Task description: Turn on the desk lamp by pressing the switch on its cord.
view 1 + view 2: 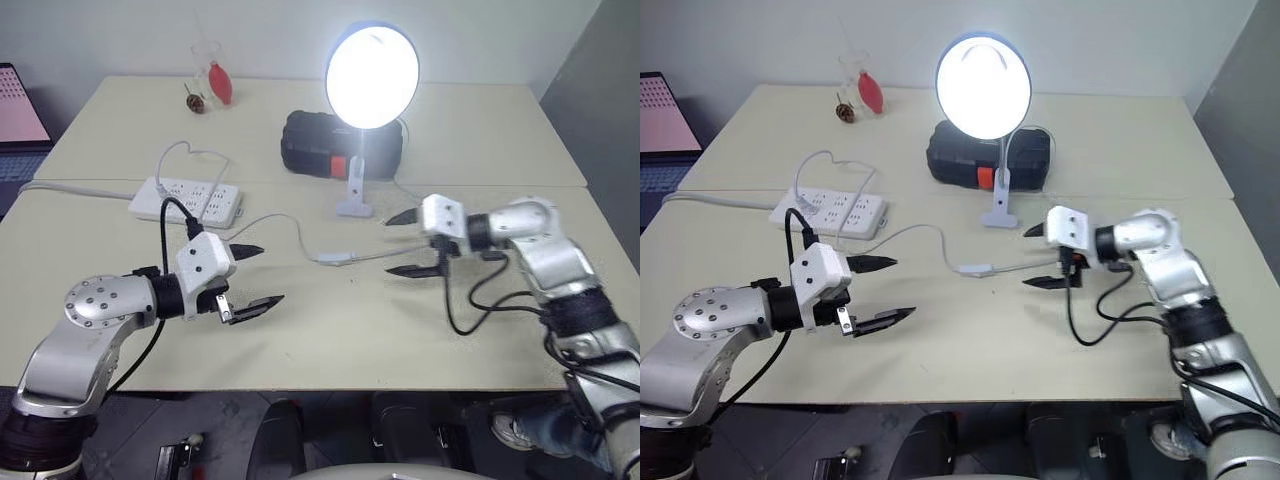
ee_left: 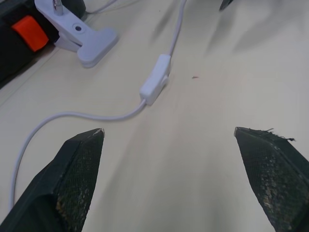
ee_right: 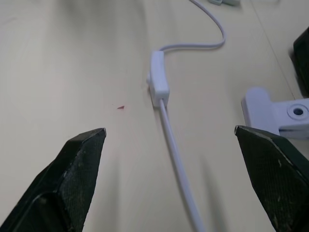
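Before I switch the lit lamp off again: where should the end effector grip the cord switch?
Grip the switch across its narrow width, coming from above. It lies flat on the table, oblong, in line with the cord, so its long sides are free.

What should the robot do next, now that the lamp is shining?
Probably just draw both arms back. The desk lamp glows brightly, so the press seems to have worked. The switch lies free on the table, along the cord. The right hand is open beside it, not touching, and the left hand is open too, holding nothing. Nothing looks left to press.
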### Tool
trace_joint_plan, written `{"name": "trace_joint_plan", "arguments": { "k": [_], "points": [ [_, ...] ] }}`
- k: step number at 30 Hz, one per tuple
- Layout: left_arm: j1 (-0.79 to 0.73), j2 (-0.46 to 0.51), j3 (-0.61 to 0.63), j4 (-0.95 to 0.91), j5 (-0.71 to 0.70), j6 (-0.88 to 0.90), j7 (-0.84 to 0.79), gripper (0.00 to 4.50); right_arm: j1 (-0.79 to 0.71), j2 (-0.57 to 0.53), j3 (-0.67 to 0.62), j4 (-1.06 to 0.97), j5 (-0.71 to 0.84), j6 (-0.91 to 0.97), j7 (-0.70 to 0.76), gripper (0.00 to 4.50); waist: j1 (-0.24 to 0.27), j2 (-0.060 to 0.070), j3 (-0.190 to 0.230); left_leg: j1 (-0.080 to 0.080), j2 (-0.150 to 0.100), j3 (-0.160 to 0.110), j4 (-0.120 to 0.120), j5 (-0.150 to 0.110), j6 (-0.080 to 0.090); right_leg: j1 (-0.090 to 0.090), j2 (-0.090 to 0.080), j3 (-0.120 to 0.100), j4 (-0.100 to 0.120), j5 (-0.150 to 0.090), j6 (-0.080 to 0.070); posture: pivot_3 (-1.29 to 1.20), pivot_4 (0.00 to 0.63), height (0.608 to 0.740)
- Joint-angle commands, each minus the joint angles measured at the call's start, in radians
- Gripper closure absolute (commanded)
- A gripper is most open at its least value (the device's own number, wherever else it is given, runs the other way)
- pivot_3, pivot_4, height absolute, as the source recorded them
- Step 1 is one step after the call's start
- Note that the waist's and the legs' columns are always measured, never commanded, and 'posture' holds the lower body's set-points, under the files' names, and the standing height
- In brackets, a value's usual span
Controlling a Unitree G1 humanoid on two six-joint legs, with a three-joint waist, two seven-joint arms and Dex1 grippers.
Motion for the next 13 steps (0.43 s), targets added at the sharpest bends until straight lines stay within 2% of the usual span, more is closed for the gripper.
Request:
{"name": "trace_joint_plan", "arguments": {
  "k": [1, 5, 13],
  "points": [
    [0.0, 0.031, 0.055, -0.036, -0.033, 0.021, -0.008, 0.0, 0.06, -0.065, -0.092, -0.141, 0.088, 0.042, 0.016, 0.01, -0.001, 0.0, 0.0, 0.0, 0.0, 0.0, 0.0, 0.0, 0.0, 0.0, 0.0, 0.0, 0.0, 0.0, 0.0, 0.0, 0.15, 0.74],
    [-0.024, 0.05, 0.054, -0.026, -0.048, 0.035, -0.025, 0.0, 0.12, -0.105, -0.131, -0.227, 0.136, 0.087, 0.007, 0.01, -0.006, 0.0, 0.0, 0.001, 0.0, 0.001, 0.0, 0.0, 0.0, 0.0, 0.0, 0.001, 0.0, 0.001, 0.001, 0.0, 0.15, 0.74],
    [-0.056, 0.047, 0.037, -0.021, -0.077, 0.041, -0.048, 0.0, 0.151, -0.109, -0.121, -0.236, 0.131, 0.069, -0.021, 0.01, -0.007, 0.0, 0.0, 0.001, 0.0, 0.002, 0.001, 0.0, 0.0, 0.0, 0.0, 0.001, 0.0, 0.001, 0.002, 0.0, 0.15, 0.74]
  ]
}}
